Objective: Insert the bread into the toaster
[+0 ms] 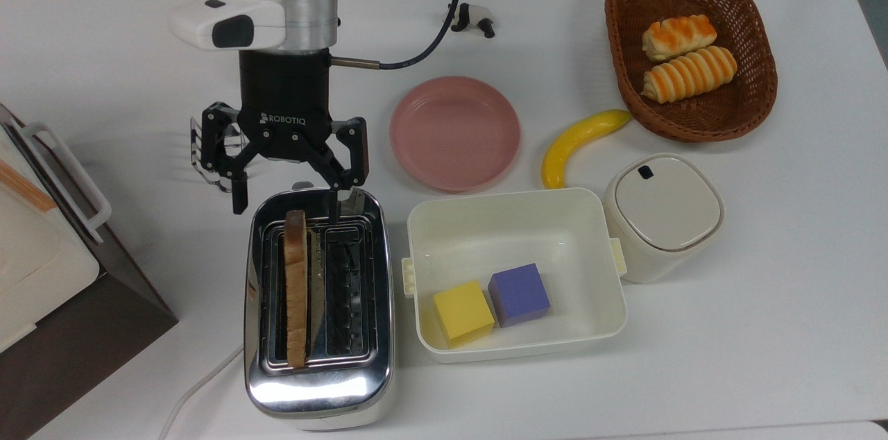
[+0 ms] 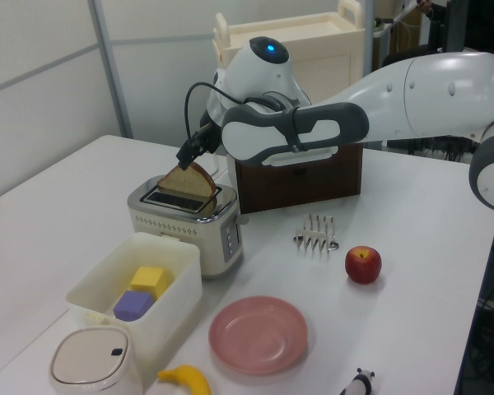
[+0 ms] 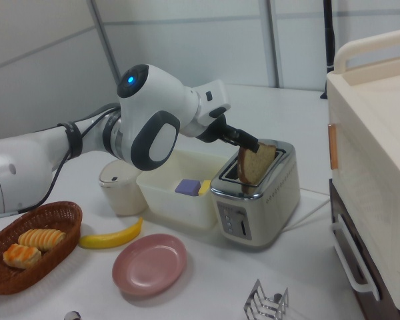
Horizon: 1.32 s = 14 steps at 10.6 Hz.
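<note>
- The bread [image 1: 296, 287] is seen standing on edge in one slot of the toaster [image 1: 318, 384], the slot on the top view's left; its rounded top still rises above the chrome rim in the left view [image 2: 188, 178] and the right view [image 3: 255, 162].
- The slice is judged light, soft and easily crushed or torn; its crust is likely the firmest part.
- If a regrip is needed, the exposed crust at the top edge is judged the best hold, pinched lightly across the thin faces; otherwise a gentle downward press on that edge may seat it.
- The toaster is found near the worktop's front edge in the top view, toward its left corner, with the cream tub [image 1: 513, 218] just beside it on the top view's right.
- The gripper [image 1: 286, 202] is seen above the toaster's far end with its fingers spread wide; nothing is held.
- A wire rack [image 1: 208, 155] is partly covered by the gripper's linkage.
</note>
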Each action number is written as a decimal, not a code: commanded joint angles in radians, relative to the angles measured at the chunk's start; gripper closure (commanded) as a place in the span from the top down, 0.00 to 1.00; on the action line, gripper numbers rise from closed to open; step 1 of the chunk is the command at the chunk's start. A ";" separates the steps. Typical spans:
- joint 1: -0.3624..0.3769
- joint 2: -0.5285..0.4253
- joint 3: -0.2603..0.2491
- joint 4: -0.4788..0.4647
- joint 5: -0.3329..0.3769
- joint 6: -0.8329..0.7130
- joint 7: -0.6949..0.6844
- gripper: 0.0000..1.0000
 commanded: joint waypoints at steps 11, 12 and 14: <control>0.018 0.026 -0.005 -0.067 -0.074 0.006 -0.049 0.70; 0.018 0.032 -0.004 -0.067 -0.099 0.006 -0.048 0.41; 0.018 0.030 -0.002 -0.064 -0.100 0.006 -0.038 0.00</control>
